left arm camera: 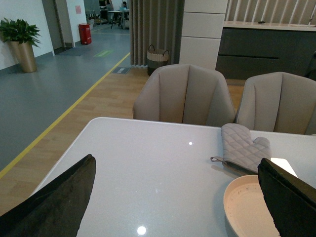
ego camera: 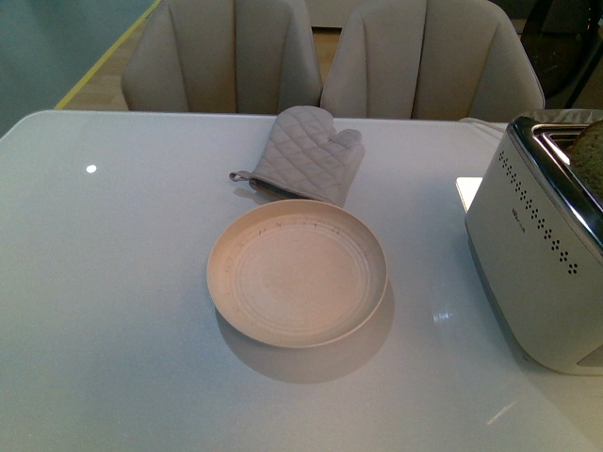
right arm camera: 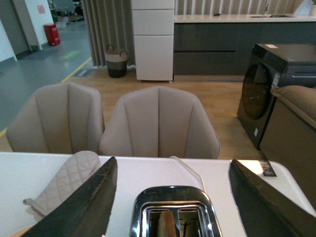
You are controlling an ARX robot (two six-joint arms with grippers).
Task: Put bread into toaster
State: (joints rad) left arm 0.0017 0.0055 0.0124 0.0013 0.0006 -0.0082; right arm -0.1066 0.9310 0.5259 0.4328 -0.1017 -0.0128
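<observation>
The white toaster (ego camera: 542, 254) with its chrome top stands at the table's right edge. The bread (ego camera: 591, 155), tan and speckled, pokes up out of a slot at the frame's edge. In the right wrist view the toaster (right arm camera: 173, 197) lies below my open right gripper (right arm camera: 172, 165), and the bread (right arm camera: 166, 223) stands on edge in one slot, between the fingers' lines but apart from them. My left gripper (left arm camera: 177, 160) is open over the bare table, holding nothing. Neither gripper shows in the front view.
A bare beige plate (ego camera: 297, 273) sits mid-table, with a grey quilted oven mitt (ego camera: 306, 153) just behind it. The plate (left arm camera: 247, 207) lies by my left gripper's right finger (left arm camera: 289, 197). Two beige chairs (ego camera: 221, 56) stand beyond the far edge of the white table (ego camera: 113, 282).
</observation>
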